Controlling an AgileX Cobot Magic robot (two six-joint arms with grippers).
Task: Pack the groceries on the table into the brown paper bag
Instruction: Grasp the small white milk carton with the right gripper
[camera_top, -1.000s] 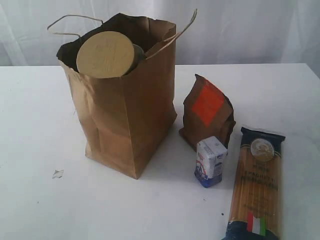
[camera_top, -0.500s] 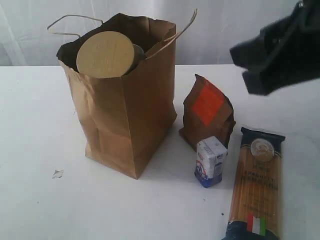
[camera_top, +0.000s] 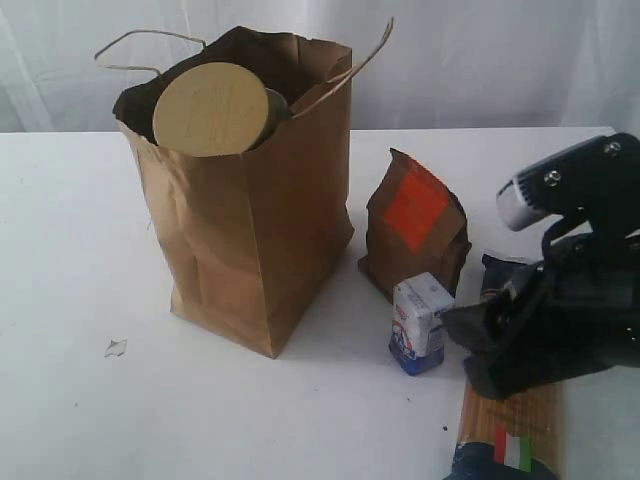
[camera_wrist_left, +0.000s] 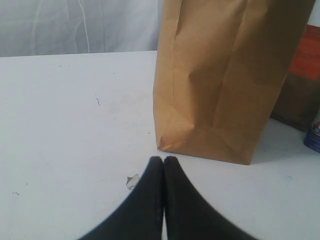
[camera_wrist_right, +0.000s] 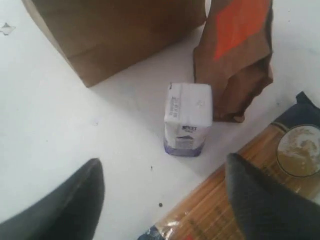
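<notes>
The brown paper bag (camera_top: 250, 230) stands upright on the white table (camera_top: 70, 250), with a tan-lidded jar (camera_top: 210, 108) leaning in its open mouth. To its right stand the brown pouch with an orange-red label (camera_top: 415, 225) and the small white-blue carton (camera_top: 420, 322). The long spaghetti pack (camera_top: 510, 425) lies flat, partly covered by my right arm. My right gripper (camera_top: 465, 350) hangs open just right of the carton. In the right wrist view the right gripper (camera_wrist_right: 164, 167) has nothing between its jaws; the carton (camera_wrist_right: 187, 117) lies ahead, the spaghetti pack (camera_wrist_right: 235, 200) under one finger. My left gripper (camera_wrist_left: 163, 160) is shut and empty, low before the bag (camera_wrist_left: 225, 75).
A small torn scrap (camera_top: 116, 347) lies on the table left of the bag, and the same scrap (camera_wrist_left: 132, 181) shows beside the left fingers. A white curtain (camera_top: 500, 60) closes off the back.
My right arm came into view at the upper right, then dropped down to beside the carton, over the spaghetti pack. Its jaws opened wider. Bag and groceries have not moved.
</notes>
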